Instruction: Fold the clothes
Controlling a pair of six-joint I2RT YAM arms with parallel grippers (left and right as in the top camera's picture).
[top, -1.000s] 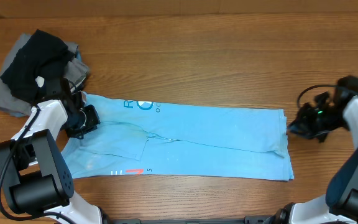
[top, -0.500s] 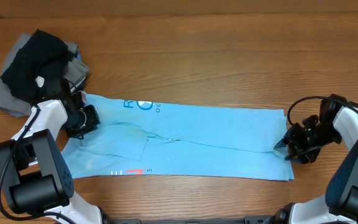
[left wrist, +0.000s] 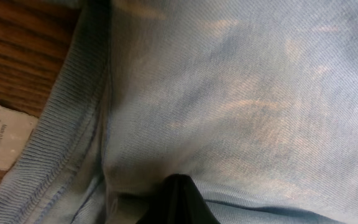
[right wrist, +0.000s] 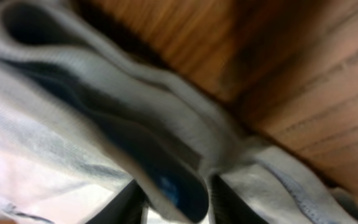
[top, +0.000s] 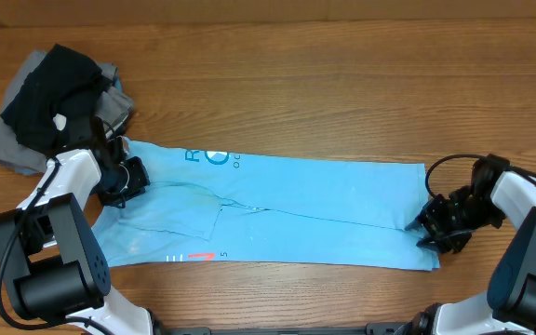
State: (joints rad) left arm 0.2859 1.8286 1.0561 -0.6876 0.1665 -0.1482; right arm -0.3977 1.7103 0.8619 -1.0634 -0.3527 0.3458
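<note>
While the light blue T-shirt [top: 324, 200] is lying in a long band on the surface [top: 342, 84], the left claw [top: 127, 180] is pinching it, fingers together, near the collar; the right claw [top: 428, 226] is straddling a hem fold, though I cannot tell whether it is clamping.

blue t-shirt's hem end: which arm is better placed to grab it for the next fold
Right. The right gripper sits at the t-shirt hem, fingers straddling its layers; the left gripper is shut on the collar end, far across.

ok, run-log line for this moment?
left gripper: shut on T-shirt by collar | right gripper: astride T-shirt hem, grip unclear | other clothes: heaped aside
</note>
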